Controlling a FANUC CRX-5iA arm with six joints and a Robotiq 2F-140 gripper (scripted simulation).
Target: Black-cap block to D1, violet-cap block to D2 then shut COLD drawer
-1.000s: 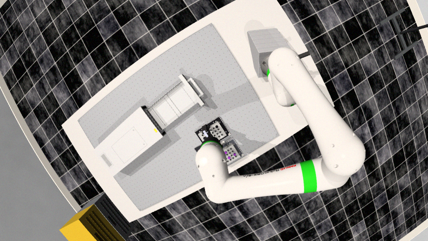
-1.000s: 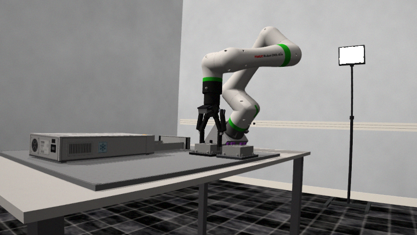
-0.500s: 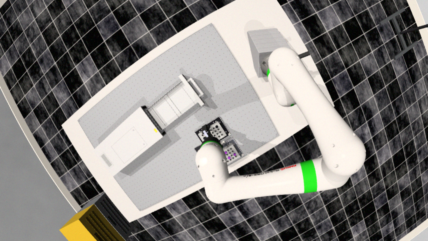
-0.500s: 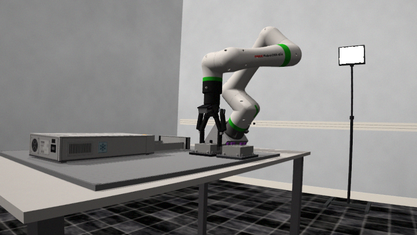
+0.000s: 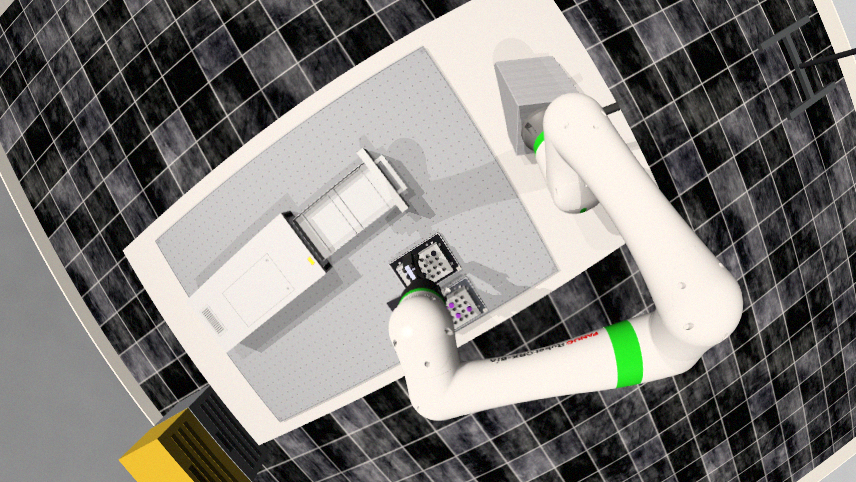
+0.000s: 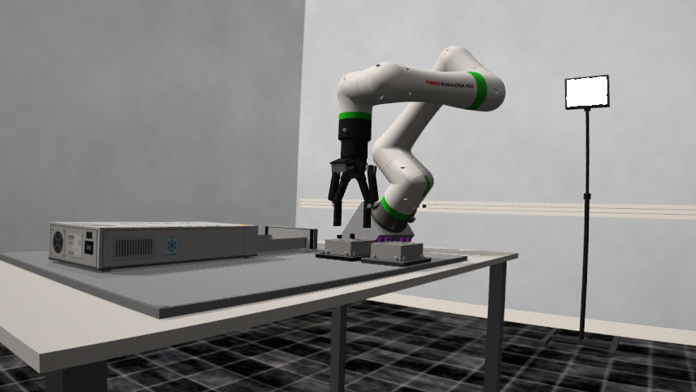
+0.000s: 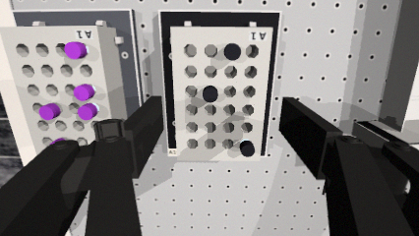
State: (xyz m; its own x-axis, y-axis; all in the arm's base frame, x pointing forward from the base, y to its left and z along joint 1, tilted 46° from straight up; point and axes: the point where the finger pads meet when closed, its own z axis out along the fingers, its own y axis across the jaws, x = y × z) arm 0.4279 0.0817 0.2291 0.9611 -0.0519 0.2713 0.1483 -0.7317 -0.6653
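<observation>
The block with black-capped tubes lies flat on deck slot D1, with three black caps showing. The block with violet-capped tubes lies on D2 beside it. My gripper is open and empty. It hangs straight above the black-capped block, clear of it. The cooler COLD has its drawer pulled out and empty. Its yellow lamp is lit.
The grey perforated deck plate covers most of the table. My arm's base pedestal stands at the table's far end. A yellow cabinet stands off the table's corner. A stand with a white panel is on the floor.
</observation>
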